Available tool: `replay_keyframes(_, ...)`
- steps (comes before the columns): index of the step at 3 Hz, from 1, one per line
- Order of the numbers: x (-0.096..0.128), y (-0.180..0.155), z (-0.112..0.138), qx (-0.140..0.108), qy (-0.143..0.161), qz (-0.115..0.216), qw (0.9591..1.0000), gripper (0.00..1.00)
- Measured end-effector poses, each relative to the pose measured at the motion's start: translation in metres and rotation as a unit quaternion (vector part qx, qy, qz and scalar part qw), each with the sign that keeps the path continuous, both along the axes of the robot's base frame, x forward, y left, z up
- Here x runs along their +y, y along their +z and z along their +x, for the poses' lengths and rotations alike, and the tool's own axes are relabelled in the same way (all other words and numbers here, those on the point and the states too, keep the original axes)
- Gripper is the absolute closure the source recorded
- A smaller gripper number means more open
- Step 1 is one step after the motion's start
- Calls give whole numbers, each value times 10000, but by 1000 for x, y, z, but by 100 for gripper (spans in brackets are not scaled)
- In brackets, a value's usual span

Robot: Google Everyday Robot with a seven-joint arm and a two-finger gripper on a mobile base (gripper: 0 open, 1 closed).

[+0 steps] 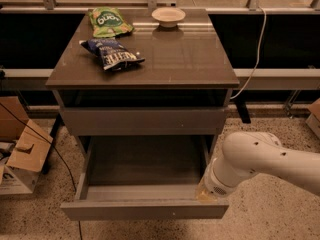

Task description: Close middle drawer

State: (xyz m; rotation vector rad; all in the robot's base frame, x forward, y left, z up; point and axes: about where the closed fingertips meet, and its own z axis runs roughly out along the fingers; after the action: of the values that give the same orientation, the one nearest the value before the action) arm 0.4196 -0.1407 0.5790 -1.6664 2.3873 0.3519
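Wide shallow dark-grey middle drawer (145, 166) pulled well out past brown bench (190, 59) front edge. White-armed gripper (206, 194) at drawer's front-rt corner; grip state: can't tell. Brown cardboard box (27, 151) off bench's left edge, apart.

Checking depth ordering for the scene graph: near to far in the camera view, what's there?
Pulled-out middle drawer, with the gripper at its right front corner → closed upper drawer front → blue chip bag → green chip bag.
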Motion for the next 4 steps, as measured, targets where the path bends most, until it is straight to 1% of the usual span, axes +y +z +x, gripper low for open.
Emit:
replay_keyframes(1, 0, -23, -1, 176, -96, 44, 9998, 100)
replay_keyframes(2, 1, -44, -4, 362, -197, 158, 9990, 100)
replay_keyframes(3, 0, -66, -7, 573, -367, 337, 9971, 100)
replay_keyframes(4, 0, -71, -8, 619, -384, 363, 9967, 100)
